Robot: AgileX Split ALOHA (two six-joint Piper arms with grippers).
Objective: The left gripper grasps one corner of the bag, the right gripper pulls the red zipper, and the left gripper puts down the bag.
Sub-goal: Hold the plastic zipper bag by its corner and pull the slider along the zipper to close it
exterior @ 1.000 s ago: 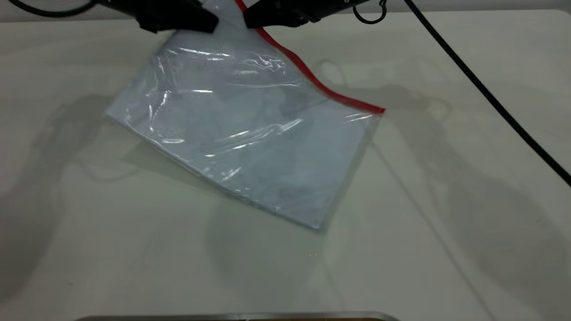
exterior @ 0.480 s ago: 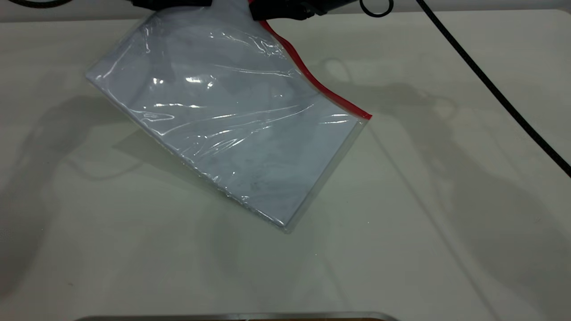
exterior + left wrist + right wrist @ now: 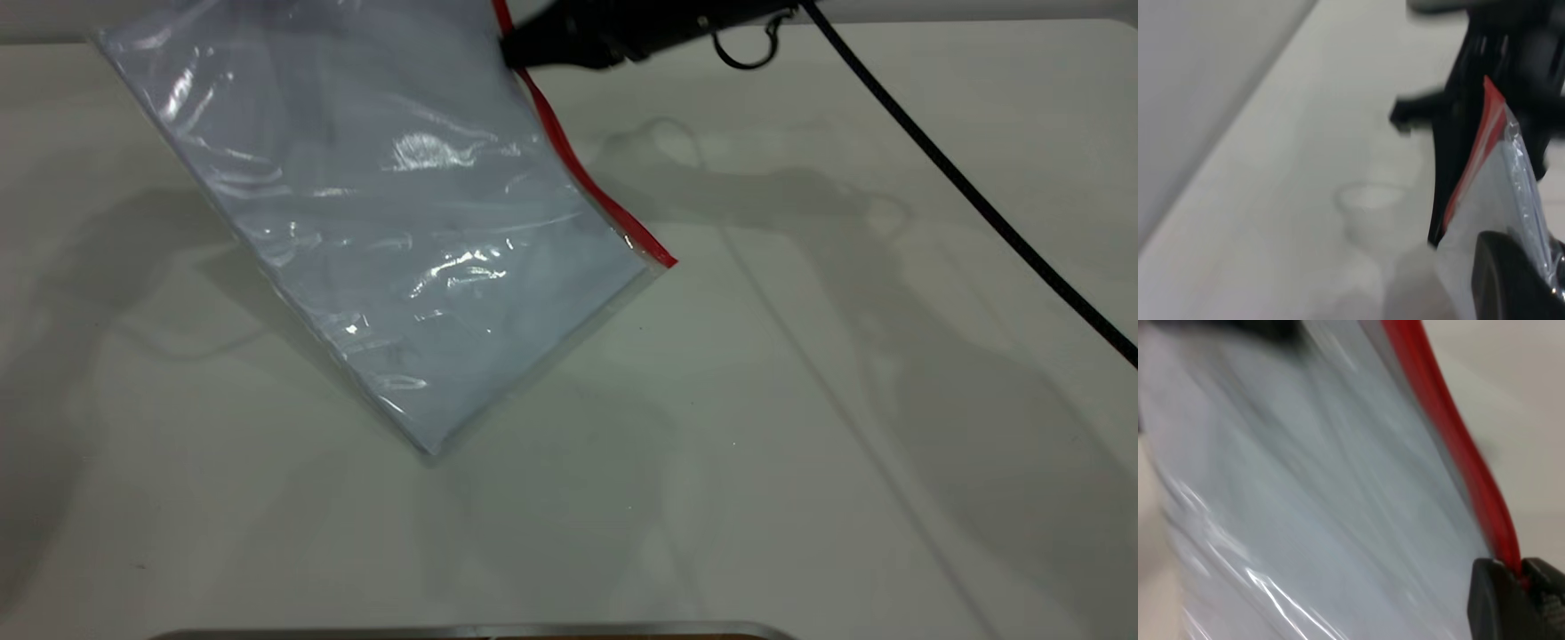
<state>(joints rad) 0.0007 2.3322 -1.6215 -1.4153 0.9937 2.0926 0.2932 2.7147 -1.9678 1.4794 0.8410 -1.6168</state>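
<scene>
The bag hangs tilted above the table, its top edge out of the exterior view and its lowest corner near the surface. The red zipper runs down its right edge. My right gripper is at the top, shut on the zipper. In the right wrist view its gripper pinches the red zipper beside the bag. My left gripper is above the exterior view. In the left wrist view one finger presses the bag near the red zipper, at its corner.
The right arm's black cable crosses the white table at the right, with a small loop near the gripper. A metal edge lies along the front.
The bag has been lifted higher and swung steeper, its lowest corner moving left. The left gripper has risen out of the exterior view. The right gripper stays on the red zipper.
</scene>
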